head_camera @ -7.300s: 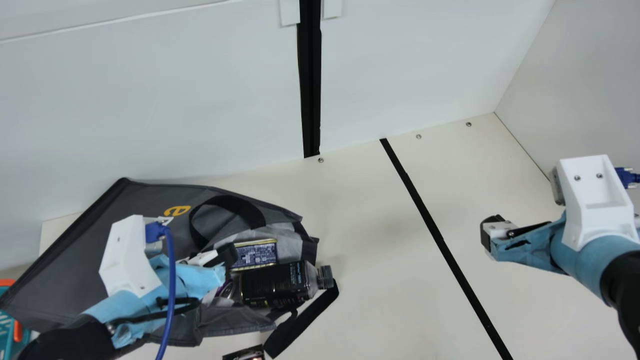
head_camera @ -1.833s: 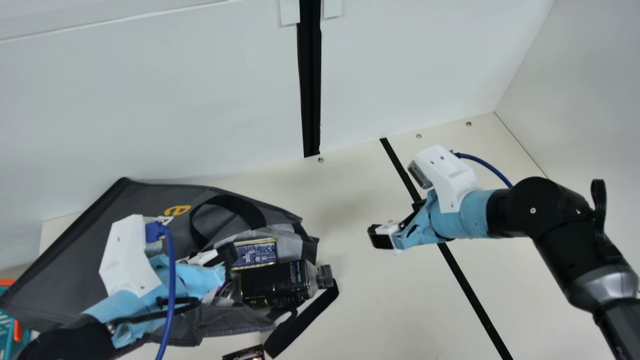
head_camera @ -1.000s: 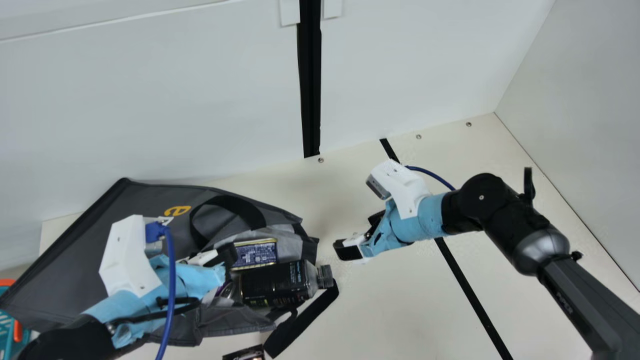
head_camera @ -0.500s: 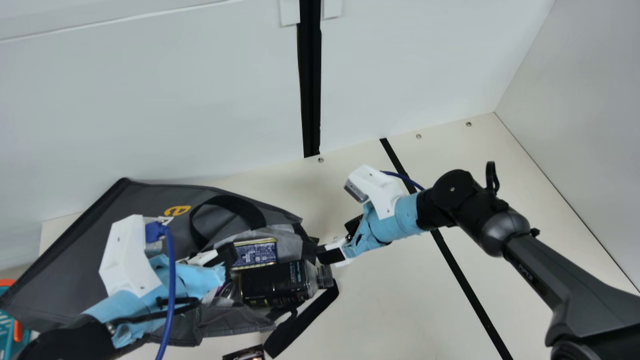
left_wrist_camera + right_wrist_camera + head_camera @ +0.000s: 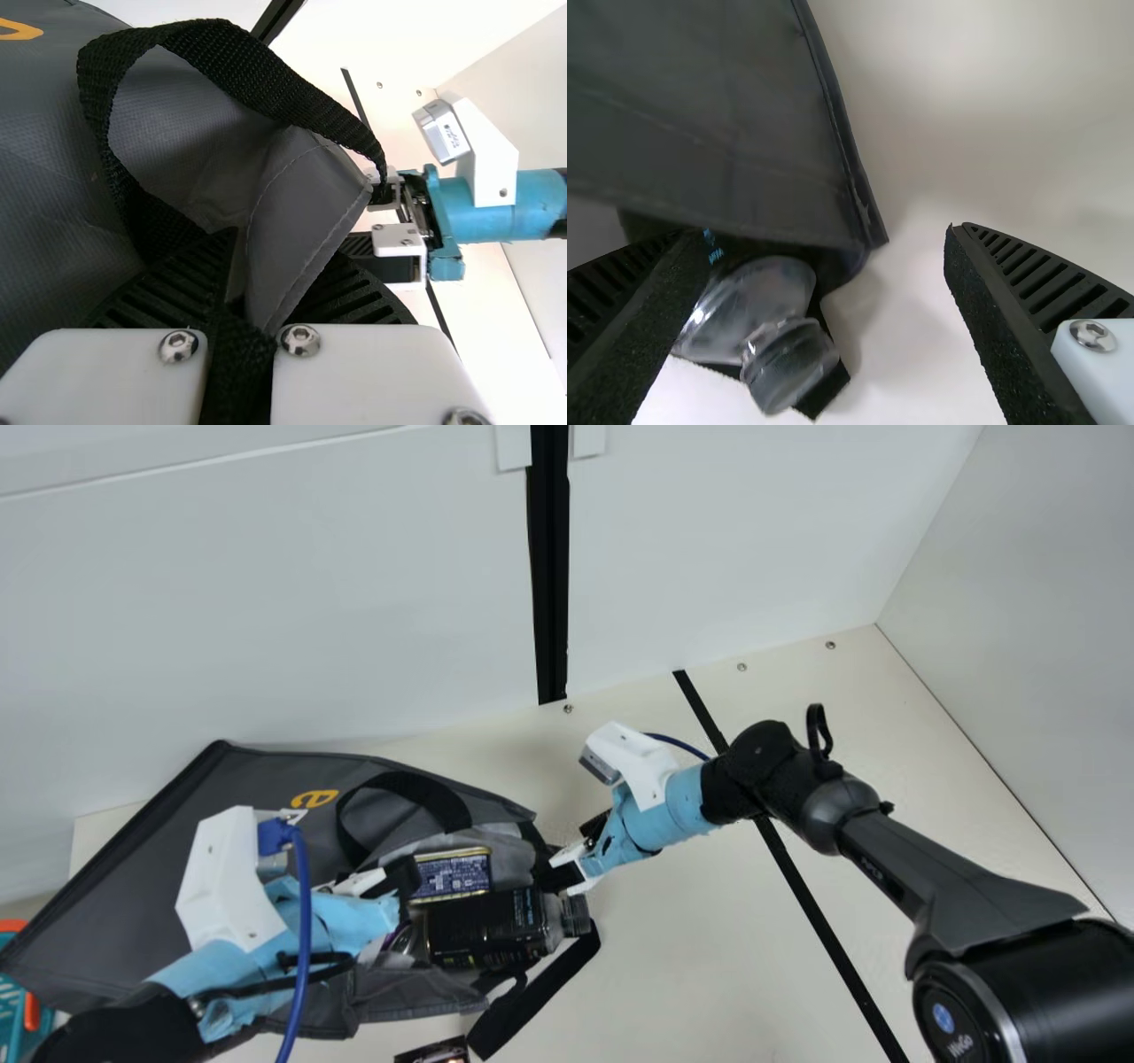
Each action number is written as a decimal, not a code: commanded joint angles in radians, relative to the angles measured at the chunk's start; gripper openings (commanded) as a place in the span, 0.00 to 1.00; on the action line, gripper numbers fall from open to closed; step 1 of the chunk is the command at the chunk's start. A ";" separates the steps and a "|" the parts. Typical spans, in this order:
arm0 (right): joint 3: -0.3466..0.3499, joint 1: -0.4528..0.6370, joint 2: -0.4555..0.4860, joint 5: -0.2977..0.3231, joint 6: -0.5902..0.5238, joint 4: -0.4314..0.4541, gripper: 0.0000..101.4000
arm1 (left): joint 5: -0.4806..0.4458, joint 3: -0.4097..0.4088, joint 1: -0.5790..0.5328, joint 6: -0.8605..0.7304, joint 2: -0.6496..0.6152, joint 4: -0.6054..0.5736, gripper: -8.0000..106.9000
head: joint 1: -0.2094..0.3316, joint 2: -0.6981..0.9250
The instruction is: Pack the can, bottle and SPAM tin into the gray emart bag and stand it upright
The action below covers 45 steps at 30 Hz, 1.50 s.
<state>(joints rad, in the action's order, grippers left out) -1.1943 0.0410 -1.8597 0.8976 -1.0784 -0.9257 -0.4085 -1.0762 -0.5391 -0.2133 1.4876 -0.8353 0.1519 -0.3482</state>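
Gray emart bag (image 5: 204, 806): lying on its side on the cream table (image 5: 709, 957), mouth facing the robot's right. Not upright.

Contents, as far as visible: SPAM tin (image 5: 452, 872) in the mouth against the pale lining; bottle (image 5: 487, 928) beside it, lying flat, its cap and clear shoulder projecting past the opening. Behind the bottle's base is a partly hidden metallic rim, judged to be the can (image 5: 401, 939). All 3 items therefore appear loaded, though the bottle is not fully seated.

Left gripper (image 5: 285, 252): clenched on a fold of the bag's gray fabric near a black handle (image 5: 239, 66). Right gripper (image 5: 817, 232): released, its 2 fingers well parted, at the bag's mouth beside the bottle's neck; nothing gripped. A second handle (image 5: 536, 992) trails on the table below the cap.

Further out: a dark printed object (image 5: 434, 1051) at the main view's bottom edge, identity not determinable; a teal and orange item (image 5: 11, 1001) at its left edge.

Assessment: packing nearly complete, standing outstanding. The step in hand is judged to be securing the free edge of the mouth. Lifting 1 side alone could let the bottle slide out.
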 commanded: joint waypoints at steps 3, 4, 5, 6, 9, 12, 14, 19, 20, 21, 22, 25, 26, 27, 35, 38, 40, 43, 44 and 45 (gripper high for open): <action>-0.016 -0.014 -0.029 0.007 -0.002 -0.016 0.94 | 0.000 0.000 0.000 0.000 0.000 -0.001 0.00 | 0.023 -0.001; -0.020 -0.018 -0.035 0.008 -0.002 -0.020 0.94 | 0.000 0.000 0.000 0.000 0.000 -0.001 0.00 | 0.023 -0.001; -0.023 -0.022 -0.043 0.008 -0.003 -0.025 0.94 | 0.000 0.000 0.000 0.000 0.000 -0.001 0.00 | 0.023 -0.001; -0.026 -0.026 -0.050 0.008 -0.004 -0.029 0.94 | 0.000 0.000 0.000 0.000 0.000 -0.001 0.00 | 0.023 -0.001; -0.034 -0.036 -0.073 0.008 -0.005 -0.042 0.94 | 0.000 0.000 0.000 0.000 0.000 -0.001 0.00 | 0.023 -0.001; -0.042 -0.046 -0.096 0.008 -0.007 -0.055 0.94 | 0.000 0.000 0.000 0.000 0.000 -0.001 0.00 | 0.023 -0.001; -0.046 -0.051 -0.110 0.007 -0.008 -0.063 0.94 | 0.000 0.000 0.000 0.000 0.000 -0.001 0.00 | 0.023 -0.001; -0.051 -0.063 -0.132 0.009 -0.007 -0.079 0.94 | 0.000 0.000 0.000 0.000 0.000 -0.001 0.00 | 0.023 -0.001; -0.052 -0.064 -0.136 0.010 -0.007 -0.082 0.94 | 0.000 0.000 0.000 0.000 0.000 -0.001 0.00 | 0.023 -0.001; -0.053 -0.066 -0.139 0.013 -0.008 -0.086 0.94 | 0.000 0.000 0.000 0.000 0.000 -0.001 0.00 | 0.023 -0.001; -0.054 -0.067 -0.142 0.016 -0.008 -0.089 0.87 | 0.000 0.000 0.000 0.000 0.000 -0.001 0.00 | 0.023 -0.001; -0.054 -0.068 -0.148 0.027 -0.011 -0.097 0.67 | 0.000 0.000 0.000 0.000 0.000 -0.001 0.00 | 0.023 -0.001; -0.054 -0.068 -0.149 0.030 -0.012 -0.098 0.61 | 0.000 0.000 0.000 0.000 0.000 -0.001 0.00 | 0.023 -0.001; -0.054 -0.068 -0.150 0.032 -0.013 -0.100 0.54 | 0.000 0.000 0.000 0.000 0.000 -0.001 0.00 | 0.023 -0.001; -0.045 -0.050 -0.145 0.060 -0.013 -0.122 0.01 | 0.000 0.000 0.000 0.000 0.000 -0.001 0.00 | 0.023 -0.001; -0.042 -0.039 -0.143 0.078 -0.011 -0.140 0.00 | 0.000 0.000 0.000 0.000 0.000 -0.001 0.00 | 0.023 -0.001; -0.040 -0.031 -0.142 0.092 -0.008 -0.155 0.00 | 0.000 0.000 0.000 0.000 0.000 -0.001 0.00 | 0.023 -0.001; -0.034 -0.018 -0.138 0.117 0.002 -0.187 0.00 | 0.000 0.000 0.000 0.000 0.000 -0.001 0.00 | 0.023 -0.001; -0.031 -0.013 -0.136 0.126 0.006 -0.198 0.00 | 0.000 0.000 0.000 0.000 0.000 -0.001 0.00 | 0.023 -0.001; -0.028 -0.008 -0.133 0.136 0.010 -0.210 0.00 | 0.000 0.000 0.000 0.000 0.000 -0.001 0.00 | 0.023 -0.001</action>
<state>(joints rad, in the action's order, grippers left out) -1.2250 0.0294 -1.9966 1.0211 -1.0736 -1.1154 -0.4085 -1.0762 -0.5391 -0.2133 1.4876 -0.8367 0.1519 -0.3482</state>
